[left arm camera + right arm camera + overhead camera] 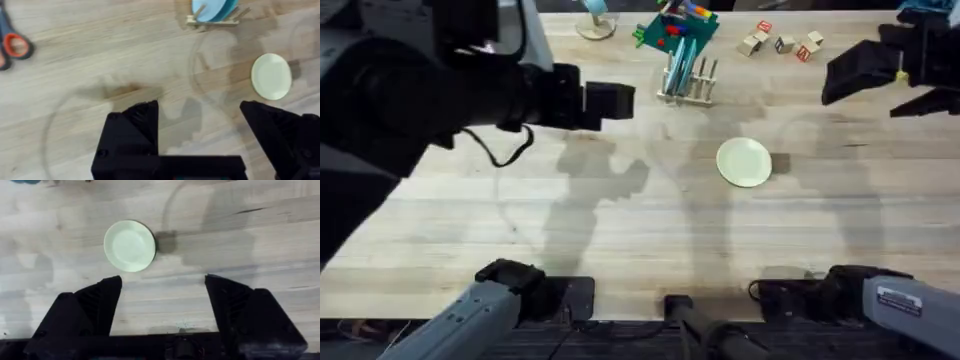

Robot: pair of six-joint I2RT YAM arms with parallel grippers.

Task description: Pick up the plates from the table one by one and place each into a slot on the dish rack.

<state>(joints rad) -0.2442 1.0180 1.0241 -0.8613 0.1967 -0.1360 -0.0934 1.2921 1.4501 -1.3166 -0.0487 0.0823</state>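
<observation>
Overhead, two blue plates (677, 62) stood on edge between the pegs of the dish rack (686, 84) at the far side, so 2 plates were put away. The cream plate (744, 161) lay flat on the tabletop (620, 220), near the rack. The left hand (200, 125) and right hand (163, 297) were both open and held nothing. The rack was partly cut off in the left wrist view.

**No readable text**

The small wooden blocks (780, 42) at the far side of the tabletop (620, 220) carry red and dark marks, too small to read. A white label (903, 298) on the right arm's housing has print that cannot be made out.
</observation>
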